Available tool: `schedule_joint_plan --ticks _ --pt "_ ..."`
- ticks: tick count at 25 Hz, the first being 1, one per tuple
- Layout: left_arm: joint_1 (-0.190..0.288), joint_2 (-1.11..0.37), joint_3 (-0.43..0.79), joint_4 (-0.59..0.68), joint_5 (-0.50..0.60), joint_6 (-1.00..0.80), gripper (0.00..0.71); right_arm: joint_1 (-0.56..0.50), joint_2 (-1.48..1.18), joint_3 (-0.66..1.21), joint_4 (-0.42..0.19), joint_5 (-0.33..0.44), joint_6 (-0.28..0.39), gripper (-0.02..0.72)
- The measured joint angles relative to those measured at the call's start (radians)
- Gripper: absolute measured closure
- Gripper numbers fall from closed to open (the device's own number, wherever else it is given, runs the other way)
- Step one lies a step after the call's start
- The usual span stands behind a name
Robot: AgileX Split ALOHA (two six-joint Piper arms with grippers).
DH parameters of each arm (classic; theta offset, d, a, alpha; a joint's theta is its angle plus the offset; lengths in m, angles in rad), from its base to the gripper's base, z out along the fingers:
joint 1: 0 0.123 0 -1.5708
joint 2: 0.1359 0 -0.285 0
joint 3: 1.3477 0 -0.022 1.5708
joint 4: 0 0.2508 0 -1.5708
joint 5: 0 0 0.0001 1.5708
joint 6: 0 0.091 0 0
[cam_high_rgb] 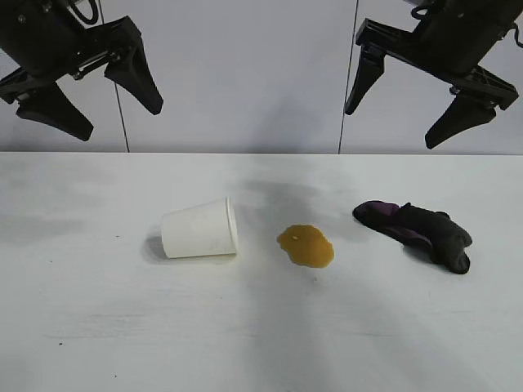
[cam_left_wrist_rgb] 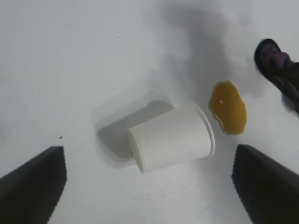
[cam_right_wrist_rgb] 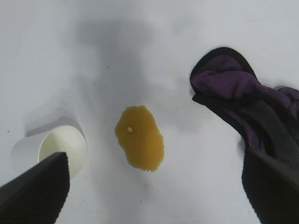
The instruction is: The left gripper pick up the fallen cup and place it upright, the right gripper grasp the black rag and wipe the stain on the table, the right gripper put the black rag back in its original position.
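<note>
Both my black pointed-finger grippers, left gripper [cam_high_rgb: 90, 102] and right gripper [cam_high_rgb: 396, 110], hang spread wide and empty before a pale grey wall. Below, on the white table [cam_high_rgb: 98, 343], the white paper cup [cam_high_rgb: 200, 229] lies toppled just beside the amber stain [cam_high_rgb: 306, 246]; the crumpled black-and-purple rag [cam_high_rgb: 417, 233] lies nearby.

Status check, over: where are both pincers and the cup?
Left pincer and right pincer open, high above table. Cup on its side. Nothing blocking.
</note>
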State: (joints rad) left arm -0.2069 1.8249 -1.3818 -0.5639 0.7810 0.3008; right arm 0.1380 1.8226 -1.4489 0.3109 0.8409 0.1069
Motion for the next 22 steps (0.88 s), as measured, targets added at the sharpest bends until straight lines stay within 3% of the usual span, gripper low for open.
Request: schedule_joint_plan --ticks 22 --pt "0.0 0.0 0.0 0.0 -0.02 0.029 0.016 0.0 0.0 0.0 0.0 0.0 0.0 0.009"
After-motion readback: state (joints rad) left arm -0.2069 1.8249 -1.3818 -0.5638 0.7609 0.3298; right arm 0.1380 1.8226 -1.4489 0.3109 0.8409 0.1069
